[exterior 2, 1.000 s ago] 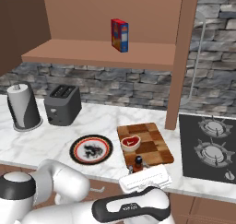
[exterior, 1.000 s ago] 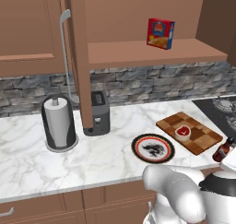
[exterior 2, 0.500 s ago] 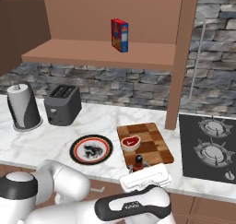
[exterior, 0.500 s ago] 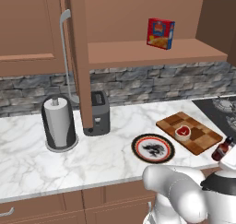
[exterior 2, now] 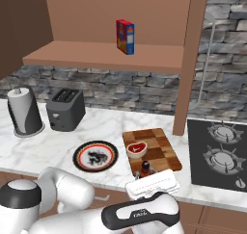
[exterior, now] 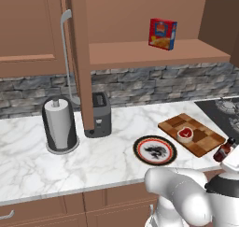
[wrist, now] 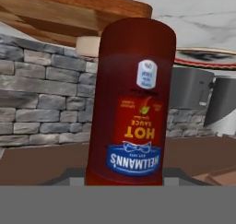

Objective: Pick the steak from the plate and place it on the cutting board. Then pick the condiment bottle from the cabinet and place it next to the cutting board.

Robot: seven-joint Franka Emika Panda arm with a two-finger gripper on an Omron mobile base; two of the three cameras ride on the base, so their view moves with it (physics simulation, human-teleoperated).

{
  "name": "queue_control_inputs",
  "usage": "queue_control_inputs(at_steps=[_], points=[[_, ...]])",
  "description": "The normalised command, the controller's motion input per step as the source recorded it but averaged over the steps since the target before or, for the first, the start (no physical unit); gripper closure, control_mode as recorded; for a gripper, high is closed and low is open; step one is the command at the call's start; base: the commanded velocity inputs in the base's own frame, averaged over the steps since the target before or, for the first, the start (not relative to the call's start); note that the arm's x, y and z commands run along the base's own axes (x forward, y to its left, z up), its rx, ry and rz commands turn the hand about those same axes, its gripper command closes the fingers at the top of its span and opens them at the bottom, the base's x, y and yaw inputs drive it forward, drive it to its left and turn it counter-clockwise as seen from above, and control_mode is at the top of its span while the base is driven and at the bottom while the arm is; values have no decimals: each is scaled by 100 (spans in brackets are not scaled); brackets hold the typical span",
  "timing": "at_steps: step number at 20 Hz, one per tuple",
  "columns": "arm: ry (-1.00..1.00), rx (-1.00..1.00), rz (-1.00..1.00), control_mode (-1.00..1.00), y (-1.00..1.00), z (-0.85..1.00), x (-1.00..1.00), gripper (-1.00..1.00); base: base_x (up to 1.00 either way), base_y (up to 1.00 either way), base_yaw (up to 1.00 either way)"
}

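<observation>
Plate (exterior: 155,150) sits bare at left, near the tabletop (exterior: 37,165) front edge — its load is already moved. Steak (exterior: 185,133) lies on the cutting board (exterior: 205,139), so step one reads as done. Condiment bottle (exterior 2: 145,168) is at the board's near edge, close in front of the hand camera; claw grasping it, judging by that framing — low for set-down beside the board. Bottle: slim, dark red, hot-sauce label, upside-down in hand view.
</observation>
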Motion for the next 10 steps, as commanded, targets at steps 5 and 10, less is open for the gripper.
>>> queue_control_inputs(at_steps=[5,10], points=[[-3,0,0,-100,0,-10,0,100,0,0,0],[-5,0,0,-100,0,-21,2,100,0,0,0]])
